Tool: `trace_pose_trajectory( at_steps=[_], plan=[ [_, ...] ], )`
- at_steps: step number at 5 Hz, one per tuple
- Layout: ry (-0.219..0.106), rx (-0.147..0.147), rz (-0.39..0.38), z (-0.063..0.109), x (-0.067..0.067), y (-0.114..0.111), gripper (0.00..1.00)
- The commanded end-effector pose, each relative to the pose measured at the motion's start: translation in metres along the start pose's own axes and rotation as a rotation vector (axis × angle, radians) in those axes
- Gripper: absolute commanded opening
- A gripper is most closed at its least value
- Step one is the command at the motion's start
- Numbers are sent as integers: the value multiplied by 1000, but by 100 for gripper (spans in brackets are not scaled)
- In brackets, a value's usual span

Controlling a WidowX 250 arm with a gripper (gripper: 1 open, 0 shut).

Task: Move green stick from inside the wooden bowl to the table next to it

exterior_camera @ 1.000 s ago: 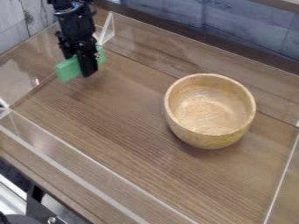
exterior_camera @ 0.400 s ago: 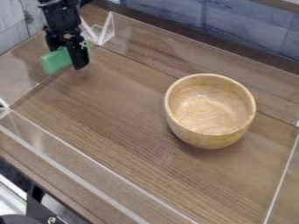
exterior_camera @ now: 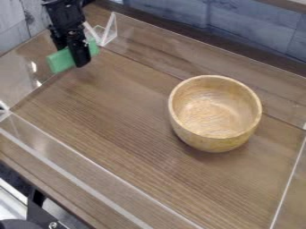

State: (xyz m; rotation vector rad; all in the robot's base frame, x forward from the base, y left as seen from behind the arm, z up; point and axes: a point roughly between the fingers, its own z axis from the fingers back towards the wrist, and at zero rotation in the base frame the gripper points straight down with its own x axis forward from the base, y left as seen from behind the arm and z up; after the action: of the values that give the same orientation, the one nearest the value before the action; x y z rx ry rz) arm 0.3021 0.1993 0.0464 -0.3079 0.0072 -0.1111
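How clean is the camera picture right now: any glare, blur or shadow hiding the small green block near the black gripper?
Camera view: soft and low in detail overall; pale glare streaks the clear acrylic walls at top left; the black gripper overlaps the small flat green block, so their contact is unclear; the round tan wooden bowl is evenly lit with a faint shadow on the brown wood-grain table.

Black robot arm reaching down at the far left corner

Its black two-fingered gripper [exterior_camera: 70,52] points steeply downward, fingers low near the surface; their spread is unclear from here.
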Motion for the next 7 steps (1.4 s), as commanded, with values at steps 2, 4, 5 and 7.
trace_pose_trajectory(
  at_steps=[2,4,5,7],
  plan=[
    [-37,0,8,5,8,-4,100],
    [-20,-41,-24,-7,6,-16,100],
    [-24,-54,-24,-8,1,-23,100],
    [-39,-61,1,-8,13,-19,100]
  ],
)
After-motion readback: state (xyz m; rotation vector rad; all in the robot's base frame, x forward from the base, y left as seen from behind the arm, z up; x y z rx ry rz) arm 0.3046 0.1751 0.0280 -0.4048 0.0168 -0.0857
